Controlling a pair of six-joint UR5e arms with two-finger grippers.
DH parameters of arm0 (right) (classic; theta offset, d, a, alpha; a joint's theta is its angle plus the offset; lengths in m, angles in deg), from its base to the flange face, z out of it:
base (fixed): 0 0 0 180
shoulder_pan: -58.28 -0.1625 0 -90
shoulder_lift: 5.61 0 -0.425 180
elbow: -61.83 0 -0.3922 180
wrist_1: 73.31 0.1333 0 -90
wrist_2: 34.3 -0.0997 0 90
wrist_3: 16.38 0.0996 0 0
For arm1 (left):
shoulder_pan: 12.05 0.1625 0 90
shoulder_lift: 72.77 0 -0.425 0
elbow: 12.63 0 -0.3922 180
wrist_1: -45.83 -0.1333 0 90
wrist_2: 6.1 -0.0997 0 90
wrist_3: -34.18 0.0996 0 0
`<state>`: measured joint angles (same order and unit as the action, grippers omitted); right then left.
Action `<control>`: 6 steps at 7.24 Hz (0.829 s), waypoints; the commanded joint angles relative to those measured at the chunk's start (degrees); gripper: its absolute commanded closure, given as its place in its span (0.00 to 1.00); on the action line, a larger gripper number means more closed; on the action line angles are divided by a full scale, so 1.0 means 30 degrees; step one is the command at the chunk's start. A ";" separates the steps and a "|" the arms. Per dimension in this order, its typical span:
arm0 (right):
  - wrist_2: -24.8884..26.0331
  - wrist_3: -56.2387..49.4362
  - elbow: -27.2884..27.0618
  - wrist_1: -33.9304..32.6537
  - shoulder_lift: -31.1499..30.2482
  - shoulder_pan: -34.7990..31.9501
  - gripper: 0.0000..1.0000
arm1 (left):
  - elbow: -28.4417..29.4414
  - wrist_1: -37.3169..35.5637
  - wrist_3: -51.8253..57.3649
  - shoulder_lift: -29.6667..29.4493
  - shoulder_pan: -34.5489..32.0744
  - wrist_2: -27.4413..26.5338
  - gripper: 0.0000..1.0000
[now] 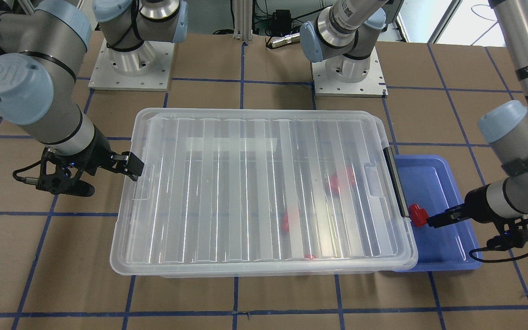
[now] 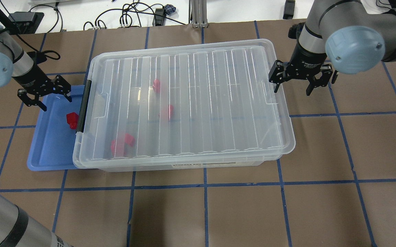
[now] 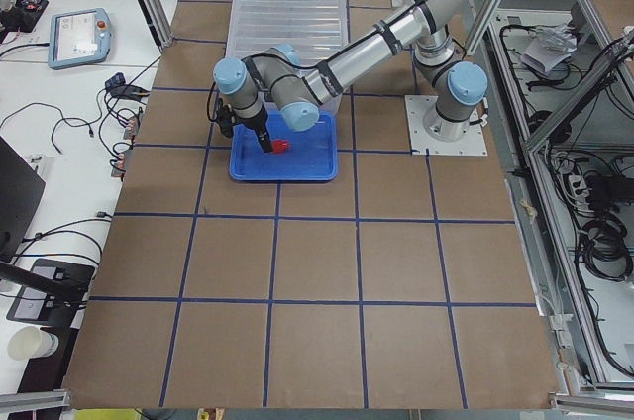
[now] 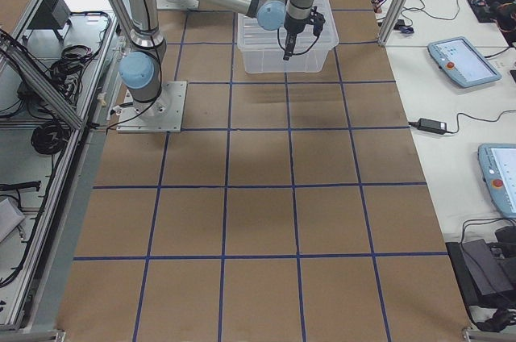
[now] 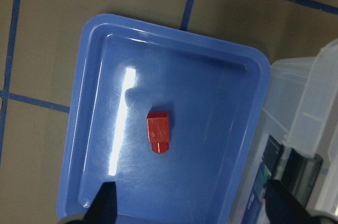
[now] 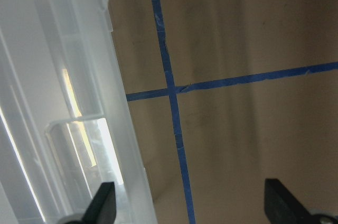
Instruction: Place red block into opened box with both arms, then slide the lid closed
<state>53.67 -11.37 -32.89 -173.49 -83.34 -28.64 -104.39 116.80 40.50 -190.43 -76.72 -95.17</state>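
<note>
The red block [image 2: 71,119] [image 5: 158,133] lies loose in a blue tray [image 2: 46,151] [image 5: 95,102]. My left gripper [image 2: 56,102] [image 5: 193,208] hovers open over that tray, the block just ahead of its fingers and not held. The clear box [image 2: 184,167] stands beside the tray, black bar [image 2: 83,106] toward it. The ridged lid [image 2: 191,103] [image 1: 254,192] lies over the box and covers nearly all of it. Other red blocks [image 2: 122,144] show through the lid. My right gripper [image 2: 293,88] [image 6: 191,205] is open at the lid's far short end, beside the notch, holding nothing.
The two arm bases [image 1: 128,64] [image 1: 348,73] stand on the table behind the box. Brown table with a blue tape grid [image 2: 204,181] stretches in front. Tablets and cables [image 3: 84,34] lie on a side bench.
</note>
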 commanded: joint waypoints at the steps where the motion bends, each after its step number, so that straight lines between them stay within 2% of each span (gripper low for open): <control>1: 0.0030 -0.0175 0.0019 0.0026 0.0332 0.0029 0.00 | -0.1806 -0.1568 0.1133 -0.0126 -0.0180 0.0010 0.00; 2: 0.0030 -0.0204 0.0020 0.0026 0.0334 0.0029 0.00 | -0.2016 -0.2380 0.2855 -0.0358 -0.0124 0.0155 0.00; 3: 0.0030 -0.0233 0.0049 -0.0032 0.0334 0.0087 0.00 | -0.2337 -0.2475 0.3075 -0.0505 -0.0152 0.0128 0.00; 4: 0.0059 -0.0262 0.0078 -0.0090 0.0363 0.0117 0.00 | -0.2660 -0.2592 0.3193 -0.0448 -0.0123 0.0011 0.15; 5: 0.0466 -0.0292 0.0165 -0.0149 0.0364 0.0146 0.00 | -0.2866 -0.2594 0.3194 -0.0303 -0.0123 -0.0048 0.36; 6: 0.1427 -0.0727 0.0282 -0.0178 0.0451 0.0146 0.00 | -0.2926 -0.2507 0.3020 -0.0069 -0.0181 -0.0019 0.67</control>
<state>55.30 -12.50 -32.42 -173.88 -82.20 -28.26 -112.67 109.18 49.81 -191.32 -77.14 -95.19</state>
